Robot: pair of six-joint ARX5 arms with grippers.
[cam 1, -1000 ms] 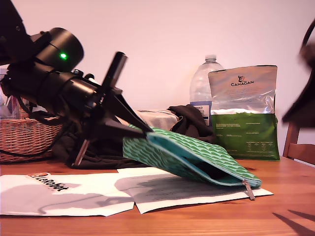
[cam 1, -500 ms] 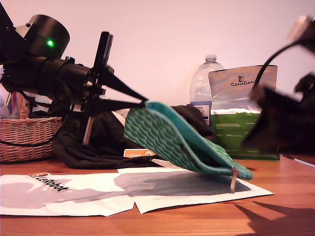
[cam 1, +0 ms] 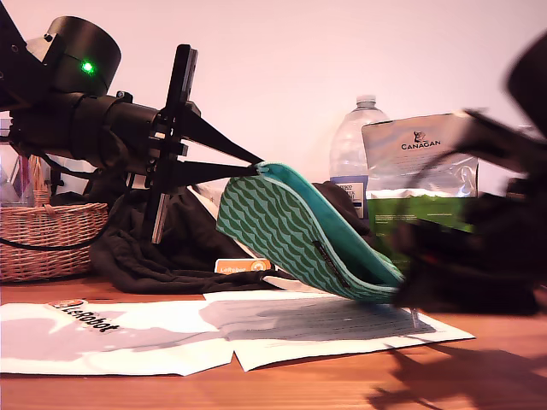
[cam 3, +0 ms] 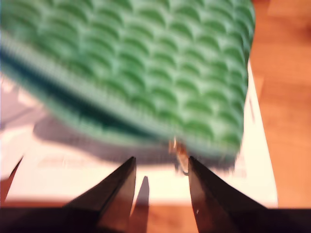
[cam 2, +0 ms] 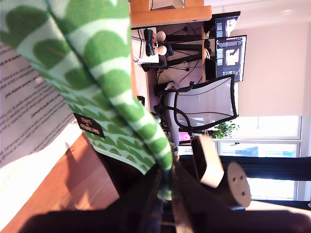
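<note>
Pouch (cam 1: 291, 226): soft, light fabric, sagging tilted above the paper sheet (cam 1: 333, 329). My first gripper (cam 1: 256, 166) clamps its raised corner. My second gripper (cam 3: 160, 167), jaws apart, flanks the zipper pull (cam 3: 181, 156), probably the best hold.

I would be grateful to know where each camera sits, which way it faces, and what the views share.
Exterior view: low at table height, facing the wall; my first gripper holds up the green pouch, my second arm blurred.
First wrist view: on my first gripper, looking along shut jaws at the pinched pouch.
Second wrist view: on my second gripper, open, facing the zip pull.
Shared: all three show the pouch.
</note>
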